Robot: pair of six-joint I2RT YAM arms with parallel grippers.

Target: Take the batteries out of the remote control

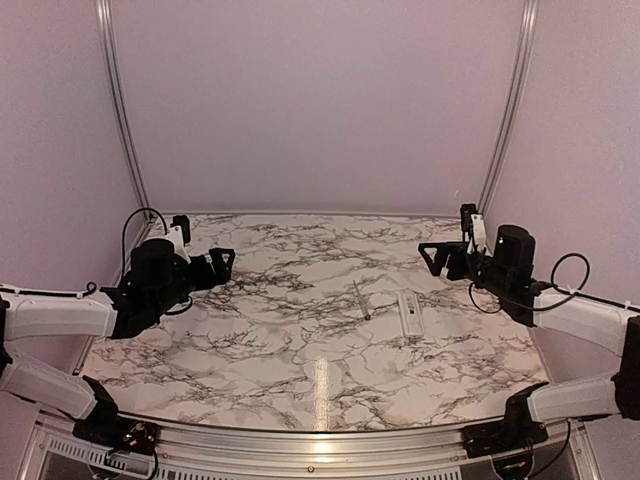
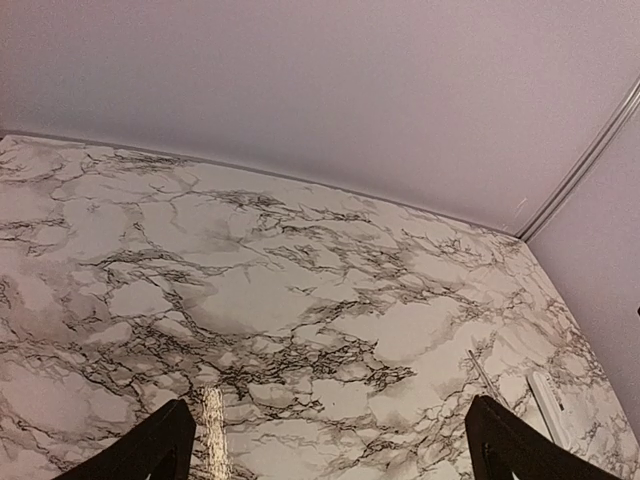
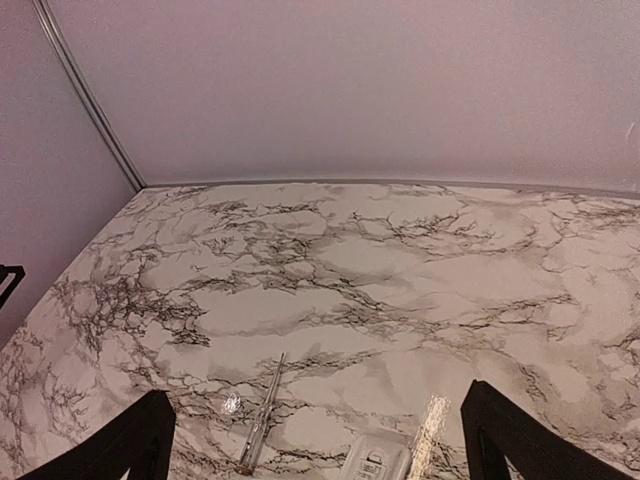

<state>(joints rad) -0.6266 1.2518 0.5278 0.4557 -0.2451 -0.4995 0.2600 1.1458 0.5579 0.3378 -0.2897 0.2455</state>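
Observation:
The remote control [image 1: 408,311] is a slim white bar lying flat on the marble table, right of centre. Its end shows at the bottom of the right wrist view [image 3: 376,463] and at the lower right of the left wrist view [image 2: 551,404]. No batteries are visible; its back looks closed. My left gripper [image 1: 222,262] hangs open and empty above the table's left side, far from the remote. My right gripper [image 1: 432,256] is open and empty, raised above the table behind and right of the remote.
A thin grey rod [image 1: 361,300] lies left of the remote, also in the right wrist view [image 3: 262,414] and the left wrist view [image 2: 486,375]. Pale walls with metal corner rails [image 1: 510,105] enclose the table. A light glare strip [image 1: 322,385] sits near the front edge.

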